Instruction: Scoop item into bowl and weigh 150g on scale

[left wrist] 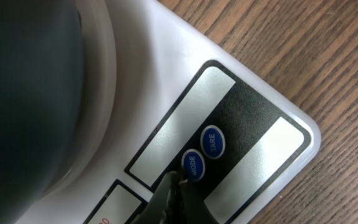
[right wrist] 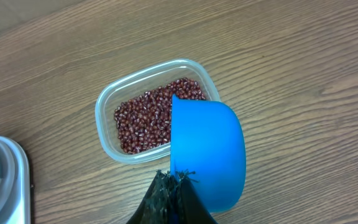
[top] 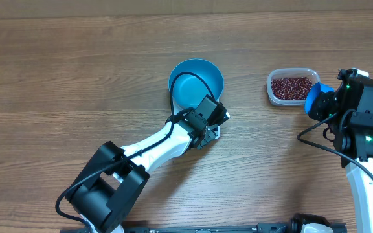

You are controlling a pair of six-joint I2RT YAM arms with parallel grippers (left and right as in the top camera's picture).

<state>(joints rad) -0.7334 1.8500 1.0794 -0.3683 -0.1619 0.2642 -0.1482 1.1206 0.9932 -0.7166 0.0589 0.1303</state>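
Right wrist: beans [right wrist: 148, 121] in tub [right wrist: 102, 121] just beyond right tool [right wrist: 174, 185] gripping scoop [right wrist: 210, 149].

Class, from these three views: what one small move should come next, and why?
Probably the shut left fingers press the MODE button at their tip: the blue bowl sits empty on the scale, and the right fingers hold the scoop by the beans, so the scale likely needs readying first.
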